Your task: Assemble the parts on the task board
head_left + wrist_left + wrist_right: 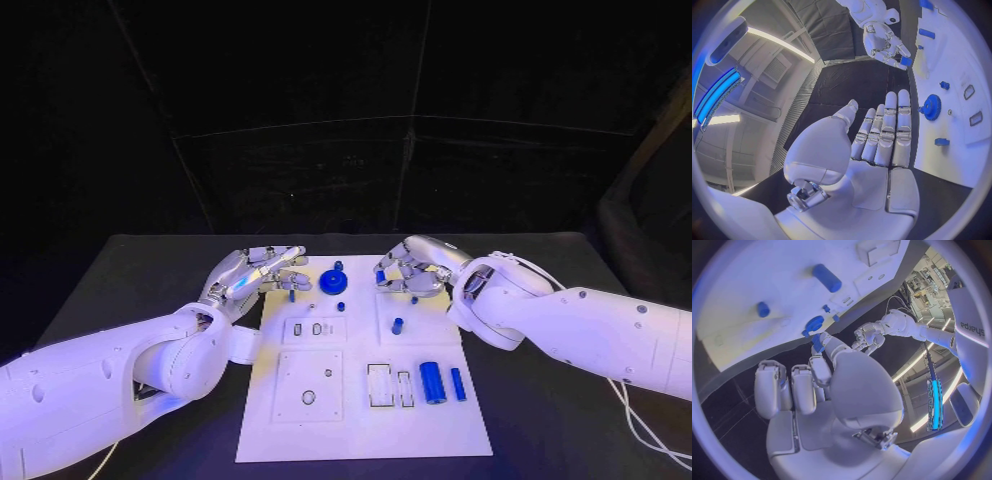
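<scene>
1. Far end of the task board [274,420]: the left hand [260,272] and right hand [411,268] flank the blue gear [335,282], narrowing the passage there.
2. Near right corner: two blue cylinders [441,382] lie beside the slots.
3. Near left corner: bare plate, open from above.

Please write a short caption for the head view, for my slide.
Two hands, left hand and right hand, hover at the far end of the white task board.

The white task board [274,420] is lying flat on the tabletop. A blue gear [335,283] is sitting at its far middle, small blue pegs [397,325] just nearer, and two blue cylinders [431,382] are lying side by side at its near right
</scene>
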{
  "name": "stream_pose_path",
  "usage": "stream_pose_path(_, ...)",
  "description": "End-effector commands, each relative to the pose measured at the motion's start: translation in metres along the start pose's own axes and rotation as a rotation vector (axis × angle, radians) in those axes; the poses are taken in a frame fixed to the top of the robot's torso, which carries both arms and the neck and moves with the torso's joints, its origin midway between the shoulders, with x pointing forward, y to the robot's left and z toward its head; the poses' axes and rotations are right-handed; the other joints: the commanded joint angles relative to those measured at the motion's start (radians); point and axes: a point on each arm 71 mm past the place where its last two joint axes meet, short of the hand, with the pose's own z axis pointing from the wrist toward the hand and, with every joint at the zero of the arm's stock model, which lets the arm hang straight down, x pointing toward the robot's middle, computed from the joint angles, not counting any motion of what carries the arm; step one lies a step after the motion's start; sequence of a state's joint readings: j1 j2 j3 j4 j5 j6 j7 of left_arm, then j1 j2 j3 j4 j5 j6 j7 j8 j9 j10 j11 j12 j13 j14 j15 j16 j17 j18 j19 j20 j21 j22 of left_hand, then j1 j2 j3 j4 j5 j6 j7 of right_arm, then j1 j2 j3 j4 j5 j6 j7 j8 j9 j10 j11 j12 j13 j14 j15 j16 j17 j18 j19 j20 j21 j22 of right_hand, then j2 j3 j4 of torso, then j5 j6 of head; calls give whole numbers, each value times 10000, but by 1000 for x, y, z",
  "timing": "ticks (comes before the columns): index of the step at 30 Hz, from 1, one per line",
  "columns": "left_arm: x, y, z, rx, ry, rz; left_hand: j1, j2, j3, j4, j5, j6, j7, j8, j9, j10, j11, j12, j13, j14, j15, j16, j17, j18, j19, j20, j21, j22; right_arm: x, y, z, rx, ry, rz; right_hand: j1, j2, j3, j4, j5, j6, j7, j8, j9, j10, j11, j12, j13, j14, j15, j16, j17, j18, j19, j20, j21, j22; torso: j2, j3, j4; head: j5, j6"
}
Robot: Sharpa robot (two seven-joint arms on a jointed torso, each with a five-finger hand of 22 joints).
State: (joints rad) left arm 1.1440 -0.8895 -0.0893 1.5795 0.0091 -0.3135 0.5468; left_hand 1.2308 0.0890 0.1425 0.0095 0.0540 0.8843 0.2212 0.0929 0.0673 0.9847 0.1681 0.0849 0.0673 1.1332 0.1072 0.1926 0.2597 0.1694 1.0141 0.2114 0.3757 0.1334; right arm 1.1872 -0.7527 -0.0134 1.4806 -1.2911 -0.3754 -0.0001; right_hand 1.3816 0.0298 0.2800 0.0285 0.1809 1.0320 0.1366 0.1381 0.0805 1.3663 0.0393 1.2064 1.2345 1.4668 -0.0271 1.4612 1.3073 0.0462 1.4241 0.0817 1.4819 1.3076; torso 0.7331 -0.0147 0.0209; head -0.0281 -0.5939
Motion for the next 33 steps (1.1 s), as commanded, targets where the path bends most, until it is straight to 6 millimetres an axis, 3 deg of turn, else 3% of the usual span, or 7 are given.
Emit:
stream_pose_path(1, 0, -2, 1, 35, 26, -157, -89, -8, 64, 13, -35, 85, 8, -7, 7, 85, 8, 46, 5, 18, 12, -42, 9, 129, 12, 1, -69, -11, 5, 15, 7, 130, -186, -622, -110, -6, 240, 140, 57, 86, -103, 18, 29, -72, 3, -62, -15, 628, -37, -69, 709, 41, -46, -6, -45, 384, -7, -20, 36, 90, -49)
stream_pose_path(6, -3, -3, 1, 73, -37, -126, -89, -8, 70, 8, -35, 85, 8, -10, 6, 86, 8, 43, 4, 19, 13, -44, 12, 129, 13, 1, -69, -11, 23, 40, 19, -268, 324, -1119, -154, -49, 252, 139, 66, 86, -98, 11, 26, -70, 9, -67, -17, 630, -33, -65, 720, 40, -43, -2, -44, 389, -7, -20, 0, 216, -117)
stream_pose_path(13, -4, -4, 2, 124, -42, -115, -110, 9, 168, -42, -35, 219, -91, 23, 15, 248, -57, 73, 12, 35, -18, -83, 64, 133, 24, -17, -71, -25, 49, 58, 27, -344, 994, -1565, -347, -183, 248, 181, 89, 142, -107, 17, 28, -50, 6, -71, -14, 630, -31, -77, 709, 35, -22, 6, -36, 414, -2, -9, -9, 327, -188)
stream_pose_path(21, -5, -5, 3, 166, -50, -101, -125, 8, 190, -51, -35, 255, -106, 30, 17, 288, -70, 76, 13, 39, -26, -95, 78, 133, 26, -23, -72, -29, 79, 66, 29, -128, 1580, -1776, -381, -201, 254, 187, 119, 162, -115, 22, 31, -50, 1, -80, -21, 627, -33, -89, 692, 35, -19, 5, -35, 418, 14, -3, -13, 364, -264)
stream_pose_path(33, -5, -5, 4, 168, -35, -106, -128, 5, 198, -56, -35, 266, -107, 31, 16, 301, -73, 76, 12, 41, -28, -99, 84, 134, 27, -25, -72, -30, 93, 70, 29, 10, 1802, -1904, -433, -283, 259, 168, 178, 178, -125, 19, 30, -67, -10, -123, -53, 621, -43, -109, 666, 39, -28, 0, -44, 401, 2, 3, -5, 398, -330)
